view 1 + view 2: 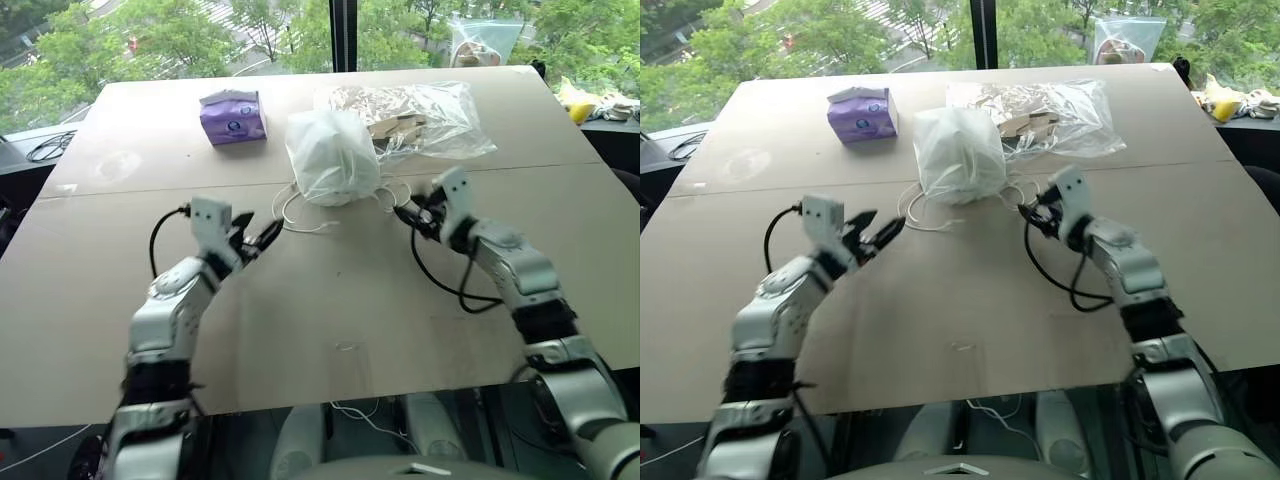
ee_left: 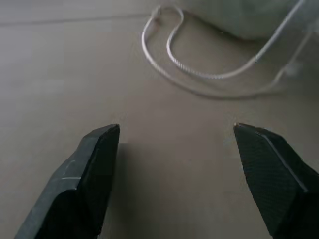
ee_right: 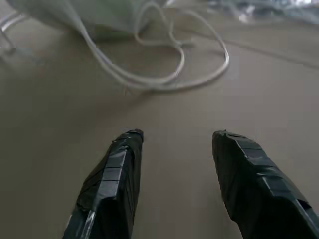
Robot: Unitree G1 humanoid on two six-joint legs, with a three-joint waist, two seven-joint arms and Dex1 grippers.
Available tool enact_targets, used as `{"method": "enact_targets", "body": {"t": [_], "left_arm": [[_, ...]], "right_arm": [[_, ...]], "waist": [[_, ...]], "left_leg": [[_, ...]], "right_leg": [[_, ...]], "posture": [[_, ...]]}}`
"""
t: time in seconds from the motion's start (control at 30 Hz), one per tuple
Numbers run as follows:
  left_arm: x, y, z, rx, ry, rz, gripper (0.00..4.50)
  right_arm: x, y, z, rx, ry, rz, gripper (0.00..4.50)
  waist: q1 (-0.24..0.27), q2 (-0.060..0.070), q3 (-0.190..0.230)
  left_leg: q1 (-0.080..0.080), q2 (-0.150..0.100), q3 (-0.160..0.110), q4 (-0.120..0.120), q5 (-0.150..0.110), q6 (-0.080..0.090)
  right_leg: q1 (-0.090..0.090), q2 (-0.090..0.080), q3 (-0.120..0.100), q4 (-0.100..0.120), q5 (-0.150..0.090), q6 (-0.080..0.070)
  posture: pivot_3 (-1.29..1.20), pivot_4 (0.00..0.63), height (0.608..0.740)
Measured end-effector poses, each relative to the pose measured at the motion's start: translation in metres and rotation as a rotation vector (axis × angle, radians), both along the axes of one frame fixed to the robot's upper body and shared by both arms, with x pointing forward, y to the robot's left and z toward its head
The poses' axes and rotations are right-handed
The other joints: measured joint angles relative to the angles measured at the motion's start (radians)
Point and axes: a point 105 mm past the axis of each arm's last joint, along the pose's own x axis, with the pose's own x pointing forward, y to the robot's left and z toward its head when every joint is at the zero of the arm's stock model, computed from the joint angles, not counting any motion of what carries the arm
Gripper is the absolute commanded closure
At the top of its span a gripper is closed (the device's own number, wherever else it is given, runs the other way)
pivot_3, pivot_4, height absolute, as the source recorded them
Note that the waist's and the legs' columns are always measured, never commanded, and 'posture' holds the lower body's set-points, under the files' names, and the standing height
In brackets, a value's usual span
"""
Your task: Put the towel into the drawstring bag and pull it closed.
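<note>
The white drawstring bag [image 1: 332, 155] sits bulging and upright at the middle of the table, its mouth gathered and its white cord loops [image 1: 300, 215] spilled onto the table in front of it. The towel is hidden; a faint green tint shows through the bag's fabric [image 3: 117, 31]. My left gripper [image 1: 262, 238] hovers low over the table just left of the cords, open, nothing between its fingers [image 2: 99, 149]. My right gripper [image 1: 408, 212] is open and empty too, just right of the cord loops [image 3: 164, 79].
A purple tissue pack [image 1: 233, 115] stands behind and to the left of the bag. A clear plastic bag with wooden pieces [image 1: 425, 115] lies behind and to its right. Yellow items [image 1: 580, 100] sit off the table's far right corner.
</note>
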Motion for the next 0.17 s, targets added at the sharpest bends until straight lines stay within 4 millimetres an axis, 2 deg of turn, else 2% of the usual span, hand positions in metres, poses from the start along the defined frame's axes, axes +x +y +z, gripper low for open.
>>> {"method": "enact_targets", "body": {"t": [0.03,0.07,0.1,0.17], "left_arm": [[-0.003,0.002,-0.001,0.009,0.009,-0.008,0.98],[-0.015,0.009,-0.004,0.039,0.038,-0.031,0.98],[-0.023,0.012,-0.006,0.051,0.055,-0.047,0.98],[-0.036,0.013,-0.011,0.062,0.07,-0.07,0.98]], "right_arm": [[-0.002,-0.004,-0.002,-0.008,0.005,0.001,2.06],[-0.007,-0.016,-0.003,-0.028,0.012,0.012,2.06],[-0.011,-0.02,-0.003,-0.041,0.012,0.04,2.06],[-0.02,-0.03,-0.006,-0.055,0.009,0.087,2.06]], "waist": [[0.0,0.0,0.0],[0.003,0.002,0.001],[0.003,0.002,0.002],[0.008,0.001,0.003]], "left_leg": [[0.0,0.0,0.0,0.0,0.0,0.0],[0.004,0.0,0.002,-0.001,0.0,0.0],[0.006,0.0,0.002,-0.001,0.0,0.0],[0.012,0.002,0.001,0.0,0.0,0.0]], "right_leg": [[0.0,0.0,0.0,0.0,0.0,0.0],[0.002,0.0,0.002,0.002,0.0,0.0],[0.004,0.001,0.002,0.002,0.0,0.0],[0.01,0.002,0.001,0.002,-0.005,0.0]], "posture": [[0.0,0.15,0.74],[0.0,0.15,0.74],[0.0,0.15,0.74],[0.0,0.15,0.74]]}}
